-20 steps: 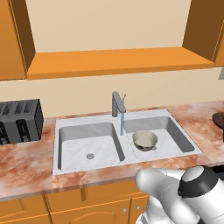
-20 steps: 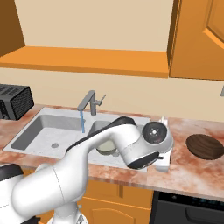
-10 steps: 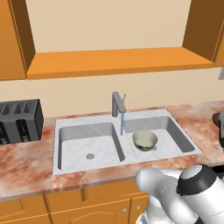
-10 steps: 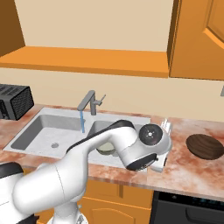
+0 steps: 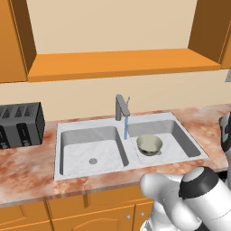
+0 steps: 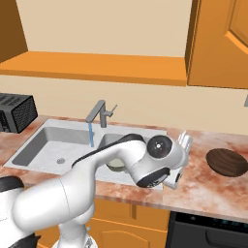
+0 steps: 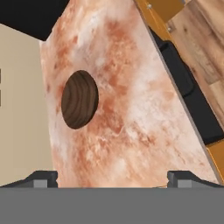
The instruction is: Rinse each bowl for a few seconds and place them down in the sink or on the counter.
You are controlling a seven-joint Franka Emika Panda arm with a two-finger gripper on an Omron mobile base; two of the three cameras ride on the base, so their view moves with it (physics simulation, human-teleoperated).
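Now: pincer [image 7: 112, 177] spread wide and empty above the reddish marbled worktop [image 7: 131, 113].
Ahead of its fingertips [image 7: 43, 177], well apart, the dark brown bowl [image 7: 79, 99] lies on the worktop, right of the sink [image 6: 43, 145]. The cream-green bowl [image 5: 149, 144] sits in the sink's right basin, just beside the blue stream falling from the faucet [image 5: 121, 106]. A black toaster [image 5: 20, 124] stands at far left.
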